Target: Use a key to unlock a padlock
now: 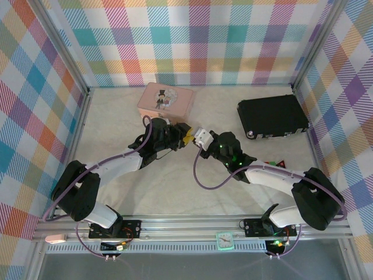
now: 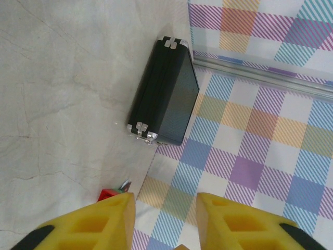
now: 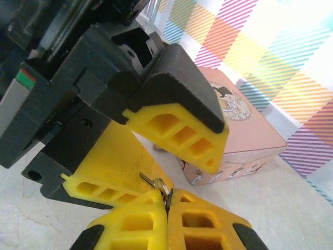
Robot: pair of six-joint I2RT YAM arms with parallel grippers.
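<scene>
Your right gripper [image 3: 167,202] is clenched on a thin silver loop [image 3: 162,185], mid-table, just near of the pink tin [image 3: 244,138]. It is a key ring, not the padlock shackle. Your left gripper [image 2: 165,208] stands released, facing it. Expect the padlock to be light, hard and slippery: grip its flat body sides.

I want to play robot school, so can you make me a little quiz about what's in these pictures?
1. True or false: the right tool is shut on a small metal ring.
2. Which colour is the tin with the cartoon figures? A green, B pink, C blue.
3. Fill the gap: the left tool is ____ (open or shut).
Key: 1 true; 2 B; 3 open.
</scene>
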